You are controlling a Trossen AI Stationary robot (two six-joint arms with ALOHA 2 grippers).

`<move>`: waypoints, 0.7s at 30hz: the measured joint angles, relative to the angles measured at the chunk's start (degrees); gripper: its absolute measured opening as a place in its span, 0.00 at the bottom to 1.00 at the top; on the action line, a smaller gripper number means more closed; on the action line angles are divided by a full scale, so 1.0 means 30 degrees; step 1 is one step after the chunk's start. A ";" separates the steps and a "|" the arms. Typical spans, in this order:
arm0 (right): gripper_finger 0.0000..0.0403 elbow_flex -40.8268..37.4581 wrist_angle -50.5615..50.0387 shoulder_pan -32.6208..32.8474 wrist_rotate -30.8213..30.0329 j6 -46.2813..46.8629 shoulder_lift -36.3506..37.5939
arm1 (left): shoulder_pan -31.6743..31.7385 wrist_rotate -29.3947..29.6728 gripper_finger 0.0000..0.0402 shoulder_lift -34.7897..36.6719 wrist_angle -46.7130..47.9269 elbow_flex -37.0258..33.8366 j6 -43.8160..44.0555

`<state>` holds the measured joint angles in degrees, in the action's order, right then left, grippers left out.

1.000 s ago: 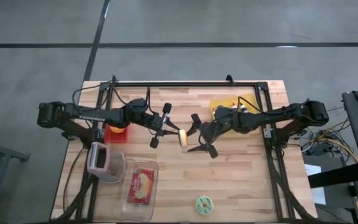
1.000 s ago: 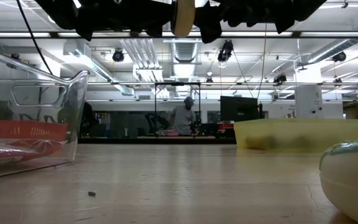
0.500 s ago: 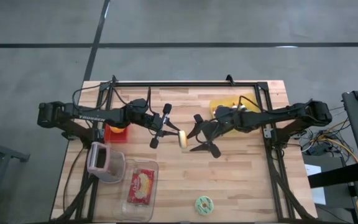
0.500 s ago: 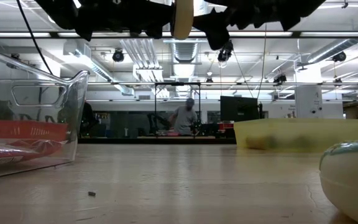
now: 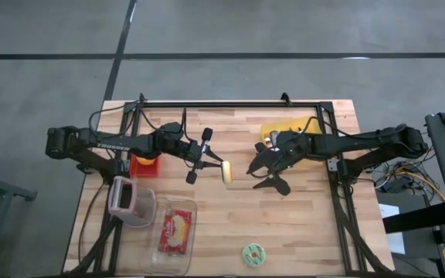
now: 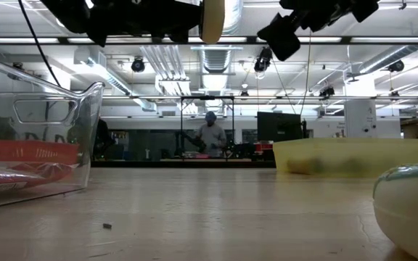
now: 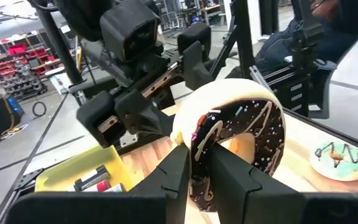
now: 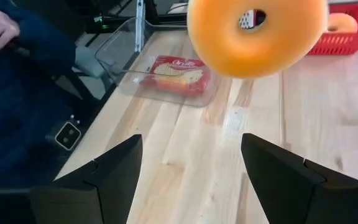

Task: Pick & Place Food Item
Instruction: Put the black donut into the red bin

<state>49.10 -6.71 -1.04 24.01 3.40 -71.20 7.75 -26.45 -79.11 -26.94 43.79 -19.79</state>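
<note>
A chocolate-iced doughnut (image 7: 238, 134) hangs on edge above the middle of the table, with my left gripper (image 5: 219, 164) shut on it. It shows as a pale strip (image 5: 227, 171) from above and at the top of the low view (image 6: 212, 18). In the right wrist view its plain orange side (image 8: 257, 34) faces my right gripper (image 8: 197, 162). That gripper (image 5: 263, 174) stands open a short way toward the table's right, holding nothing. My left gripper pinches the doughnut's ring at its far rim between its two fingers, one through the hole and one on the outer edge. The fingers (image 7: 178, 174) reach in about level from the table's left. The doughnut stands upright on edge, lifted clear of the table.
A yellow tray (image 5: 293, 126) sits far right, a red basket (image 5: 145, 164) under the left arm. A clear container (image 5: 172, 232) with a red packet and a pinkish tub (image 5: 126, 199) stand near left. A green-iced doughnut (image 5: 253, 253) lies near the front edge.
My right gripper has drawn back from the doughnut toward the table's right edge, staying open and tipping its fingers. The doughnut has stayed where it was in my left gripper.
</note>
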 joint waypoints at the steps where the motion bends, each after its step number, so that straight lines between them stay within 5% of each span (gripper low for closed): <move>1: 0.67 -0.0007 -0.0003 0.0001 0.0005 0.0197 0.0000 | 0.0000 0.0270 0.15 0.0052 0.0026 0.0000 -0.0007; 11: 0.68 -0.0051 -0.0008 0.0006 -0.0001 -0.0188 -0.0642 | 0.0099 0.4251 0.15 0.3371 0.5656 0.0000 -0.0810; 17: 0.66 -0.0058 -0.0116 0.0000 -0.0017 -0.1779 -0.0692 | 0.0109 1.1643 0.15 0.6788 0.9936 0.0000 0.0363; 21: 0.65 -0.0073 -0.0095 0.0007 -0.0018 -0.2639 -0.0692 | 0.0109 1.4182 0.15 0.8694 1.2847 0.0000 0.1580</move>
<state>48.88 -6.99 -1.02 23.95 -4.52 -73.28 8.08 16.10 -53.03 11.60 43.79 -15.05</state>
